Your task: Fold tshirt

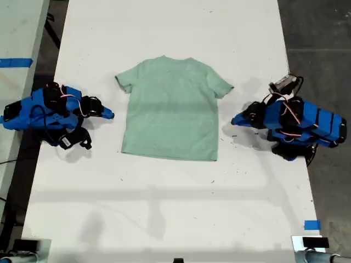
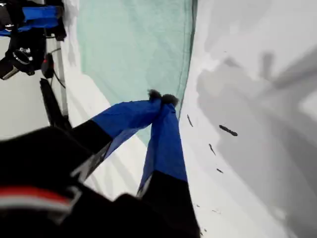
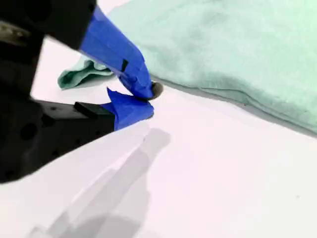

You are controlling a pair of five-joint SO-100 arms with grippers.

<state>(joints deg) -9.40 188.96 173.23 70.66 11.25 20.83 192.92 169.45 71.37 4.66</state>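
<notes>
Mint-green on white: found the tshirt (image 1: 171, 109) spread flat mid-tabletop (image 1: 164, 208), collar toward the far edge, hem toward the near one. Had my first gripper (image 1: 233, 120) pinched closed on nothing just beside the shirt's lower side edge, on the exterior view's right. Had my second gripper (image 1: 109, 114) likewise closed and empty, near the opposite side below the sleeve (image 3: 84, 74), apart from the cloth.

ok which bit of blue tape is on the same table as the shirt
The small piece at the exterior view's lower right, on the white table. The longer strip lies on a separate surface at that view's left.
</notes>
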